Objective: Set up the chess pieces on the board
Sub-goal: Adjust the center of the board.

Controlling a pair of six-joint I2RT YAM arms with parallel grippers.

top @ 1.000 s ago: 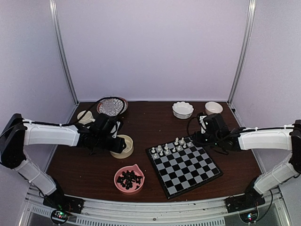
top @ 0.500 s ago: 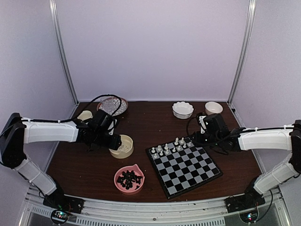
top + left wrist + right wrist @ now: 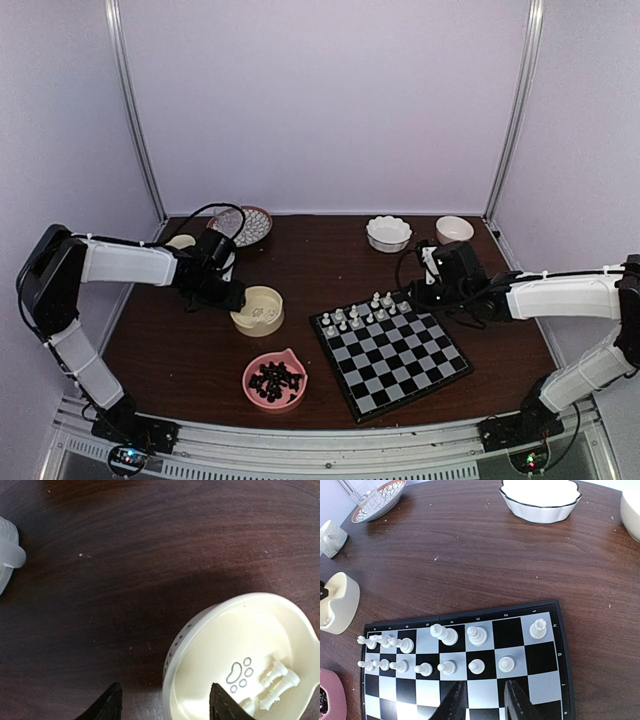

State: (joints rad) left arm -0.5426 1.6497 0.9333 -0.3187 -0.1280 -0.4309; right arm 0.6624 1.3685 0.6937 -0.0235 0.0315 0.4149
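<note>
the left arm point(image 3: 125, 265) reaches across the left side of the table point(image 3: 330, 265), forearm nearly level, wrist tipped down beside the cream bowl point(image 3: 210, 650). the left gripper point(image 3: 164, 702) straddles the bowl's near rim, one finger outside over bare wood and one over the inside. its jaws stand released, with a gap on each side of the rim.

the right arm point(image 3: 565, 295) stretches in from the right, low and almost flat. the right gripper point(image 3: 483, 692) hangs over the board point(image 3: 540, 655) just behind the rows of white men. its jaws are narrowly parted and nothing shows between them.

the chess pieces point(image 3: 476, 634) in cream-white stand on the board's far two rows: taller men in the back row, rounded pawns in front. the squares toward the right are partly unfilled. a few more white chessmen point(image 3: 276, 679) lie on their sides in the cream bowl, beside a paw print on its floor.

a pink bowl point(image 3: 274, 380) with a pouring lip holds the black chessmen point(image 3: 275, 381), near the board's left corner. at the back sit a patterned plate point(image 3: 243, 225), a scalloped white bowl point(image 3: 540, 497), a plain white bowl point(image 3: 454, 229) and a small white cup point(image 3: 180, 243).

the table is dark, grained wood. the board is flat, with black and pale checks inside a thin dark border. both serving bowls look like glazed, smooth ceramic.
</note>
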